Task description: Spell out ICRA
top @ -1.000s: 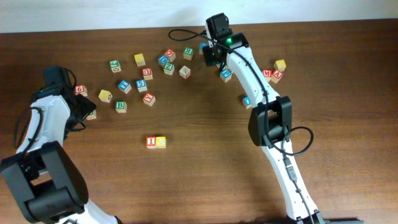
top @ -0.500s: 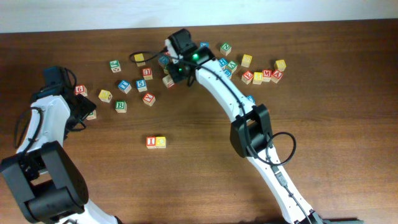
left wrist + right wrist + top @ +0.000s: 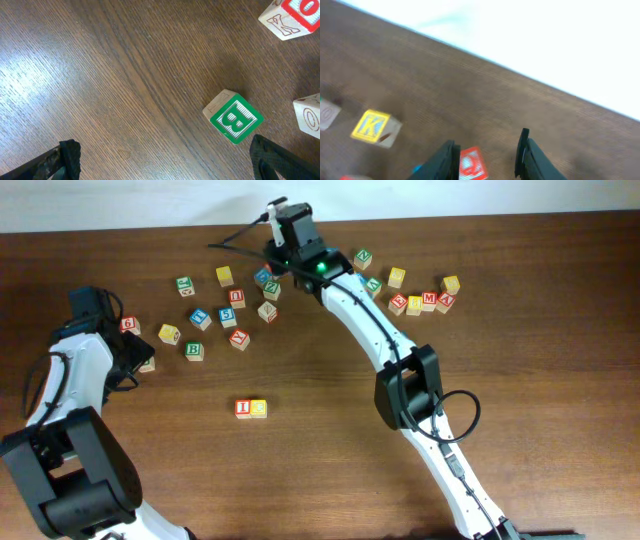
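Wood-grain table [image 3: 100,75], slight sheen, pale wood B cube [image 3: 232,116], matt blk left-gripper fingers [image 3: 526,150]

Blurred red-faced cube [image 3: 471,163], partly cropped, perhaps between the right claw's [image 3: 487,141] fingers

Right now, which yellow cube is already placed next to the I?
The yellow cube side by side with the red I, a pair apart at mid-table; the other yellow ones lie scattered farther back.
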You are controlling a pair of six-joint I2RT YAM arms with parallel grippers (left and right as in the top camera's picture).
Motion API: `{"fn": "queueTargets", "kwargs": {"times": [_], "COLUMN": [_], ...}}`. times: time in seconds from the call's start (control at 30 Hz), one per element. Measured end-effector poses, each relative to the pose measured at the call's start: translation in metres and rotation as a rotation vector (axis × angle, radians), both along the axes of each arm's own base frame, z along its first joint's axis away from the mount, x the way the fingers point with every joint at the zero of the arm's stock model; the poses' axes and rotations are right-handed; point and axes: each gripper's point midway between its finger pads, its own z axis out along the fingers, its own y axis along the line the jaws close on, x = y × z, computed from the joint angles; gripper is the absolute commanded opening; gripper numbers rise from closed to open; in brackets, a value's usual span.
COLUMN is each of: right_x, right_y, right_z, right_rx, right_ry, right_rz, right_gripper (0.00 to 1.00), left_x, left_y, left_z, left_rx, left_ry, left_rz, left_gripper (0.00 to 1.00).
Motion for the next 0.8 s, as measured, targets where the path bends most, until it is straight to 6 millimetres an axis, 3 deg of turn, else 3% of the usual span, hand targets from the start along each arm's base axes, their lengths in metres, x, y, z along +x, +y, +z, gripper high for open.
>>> {"fn": "queueTargets", "kwargs": {"times": [0.1, 0.23, 0.43, 0.5, 0.8], "right_x": [0.011, 0.021, 0.020, 0.015, 0.013], "right_y": [-0.017, -0.036, -0.041, -0.041, -0.042], "right_z": [0.004, -0.001, -0.043, -0.059, -0.067], "right_rx": [0.004, -0.002, -0.033, -0.051, -0.061], "right_ry": [-0.020, -0.021, 0.040, 0.069, 0.084], "right_rz": [-0.034, -0.067, -0.076, -0.071, -0.070], "right_gripper": [0.32, 0.54, 0.78, 1.00, 0.98], "left_x": [0.000, 0.000, 0.000, 0.000, 0.000], "left_y": [0.000, 0.000, 0.000, 0.000, 0.000], "left_z": [0.000, 0.000, 0.000, 0.000, 0.000], "left_rx": [0.000, 0.000, 0.000, 0.000, 0.000], "left_ry": [0.000, 0.000, 0.000, 0.000, 0.000], "left_rz": [0.000, 0.000, 0.000, 0.000, 0.000], "left_gripper": [0.99, 0.99, 0.99, 0.99, 0.99]}}
